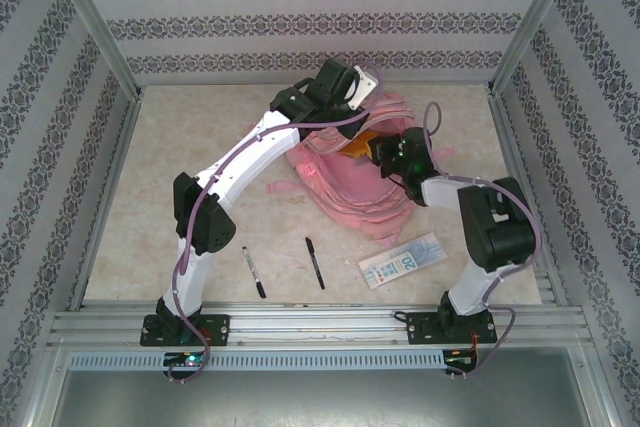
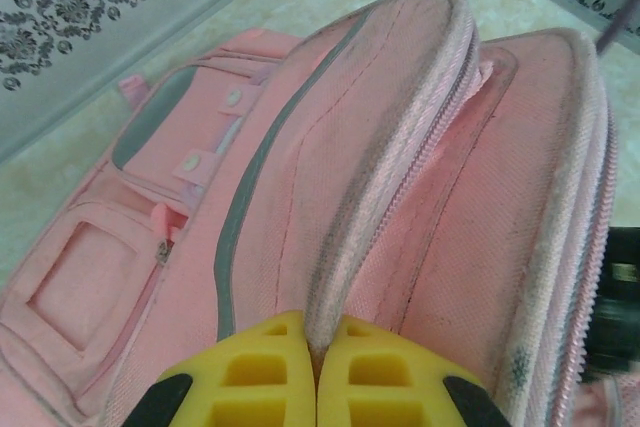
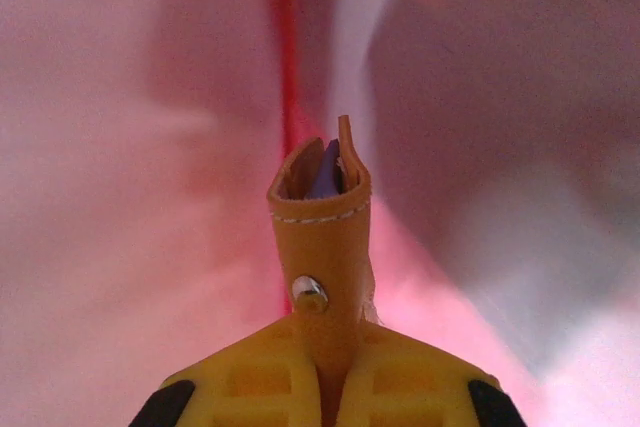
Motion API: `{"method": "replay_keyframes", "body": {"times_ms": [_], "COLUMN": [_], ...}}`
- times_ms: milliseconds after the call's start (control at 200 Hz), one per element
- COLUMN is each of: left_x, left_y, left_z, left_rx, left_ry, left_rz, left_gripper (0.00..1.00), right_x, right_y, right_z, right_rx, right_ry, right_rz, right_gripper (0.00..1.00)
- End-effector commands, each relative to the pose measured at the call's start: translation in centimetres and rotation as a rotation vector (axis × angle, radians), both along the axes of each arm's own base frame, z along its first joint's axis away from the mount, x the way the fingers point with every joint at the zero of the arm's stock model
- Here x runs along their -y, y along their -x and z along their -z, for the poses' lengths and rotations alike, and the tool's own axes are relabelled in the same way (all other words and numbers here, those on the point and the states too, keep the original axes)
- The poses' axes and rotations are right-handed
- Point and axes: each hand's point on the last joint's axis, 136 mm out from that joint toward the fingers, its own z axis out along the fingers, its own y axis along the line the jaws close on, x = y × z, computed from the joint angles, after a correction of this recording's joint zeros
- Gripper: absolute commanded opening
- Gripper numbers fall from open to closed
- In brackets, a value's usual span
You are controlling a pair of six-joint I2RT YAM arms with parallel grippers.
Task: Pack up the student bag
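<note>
The student bag point(image 1: 335, 192) lay at twelve o'clock on the desk point(image 1: 160, 197). The left claw point(image 2: 317, 352), clamped on its zipper rim point(image 2: 400, 147), needed to hold the mouth wide. The right claw point(image 3: 320, 362), clamped on a tan pouch point(image 3: 320, 237), needed to push deep before releasing.

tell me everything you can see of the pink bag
The bag is a large pink fabric backpack with zipped front pockets, grey strips, snap tabs and a pink strap lying beside it. It lies on the table toward the far side, between the two arms, and its top zip looks parted. The left claw is shut on a fold of fabric at the zip edge. The right claw, shut on a tan pouch, sits at the opening with pink fabric all round.
</note>
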Motion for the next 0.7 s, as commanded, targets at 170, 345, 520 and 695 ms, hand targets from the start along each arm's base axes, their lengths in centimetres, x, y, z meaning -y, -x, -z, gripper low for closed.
{"method": "replay_keyframes", "body": {"times_ms": [170,345,520,695], "left_x": [2.2,2.9,2.7,2.1], "left_y": [0.6,0.8,0.7,-0.4], "left_z": [-7.1,-7.1,-6.6,-5.7], "left_rx": [0.06,0.027,0.03,0.08], "left_ry": [0.24,0.284,0.262,0.191], "left_rz": [0.017,0.029,0.02,0.007], "left_gripper": [0.0,0.0,0.0,0.0], "right_x": [0.3,-2.3,-5.3,-4.6], "right_y": [-6.0,-7.3,-8.4,-6.8], "right_z": [-0.3,1.9,2.9,5.0], "right_rx": [0.16,0.18,0.164,0.022], "right_ry": [0.065,0.044,-0.027,-0.031], "right_rz": [0.331,0.438,0.432,0.376], "right_gripper": [0.0,0.0,0.04,0.36]}}
